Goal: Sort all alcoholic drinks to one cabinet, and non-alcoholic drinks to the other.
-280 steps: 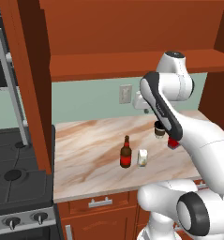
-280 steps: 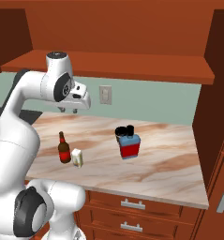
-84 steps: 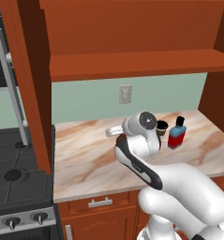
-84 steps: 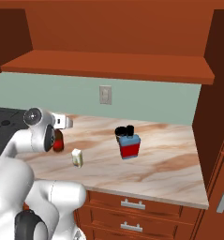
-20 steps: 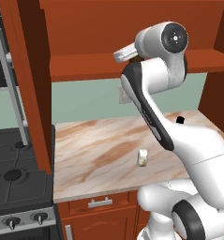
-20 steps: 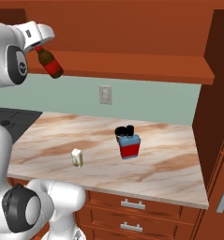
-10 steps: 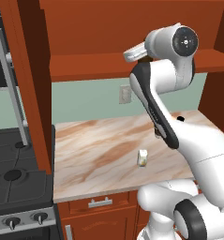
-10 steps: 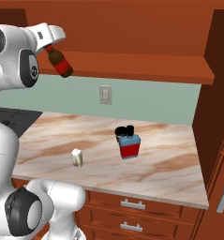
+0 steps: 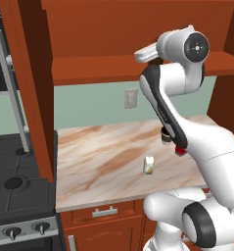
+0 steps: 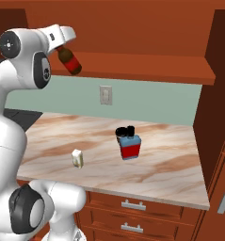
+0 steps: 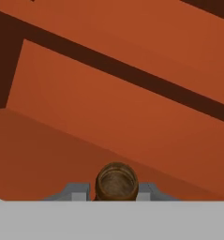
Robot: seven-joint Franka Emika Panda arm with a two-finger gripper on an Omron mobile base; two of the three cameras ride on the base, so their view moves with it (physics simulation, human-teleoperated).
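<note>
My gripper (image 10: 62,46) is shut on the neck of the slim brown bottle (image 10: 69,61), which hangs tilted just in front of the wall cabinet's plank shelf (image 10: 147,63). In the hand view the bottle's round top (image 11: 116,180) sits between my fingertips (image 11: 78,190), facing the cabinet's red-brown inside. On the counter stand the squat red bottle (image 10: 129,145) with pale-blue shoulders and the small cream carton (image 10: 77,158). The dark-brown cup (image 9: 165,138) peeks out beside my arm, and the carton (image 9: 148,165) stands in front of it.
The marble counter (image 9: 104,166) runs from a stove (image 9: 15,196) on the left to a red-brown side wall (image 10: 216,94) on the right. A wall outlet (image 10: 105,95) sits under the shelf. Drawers with metal handles (image 10: 132,205) are below.
The arm has swung the brown bottle to the right along the shelf's front edge. The bottle leans further over. The things on the counter have stayed put.
</note>
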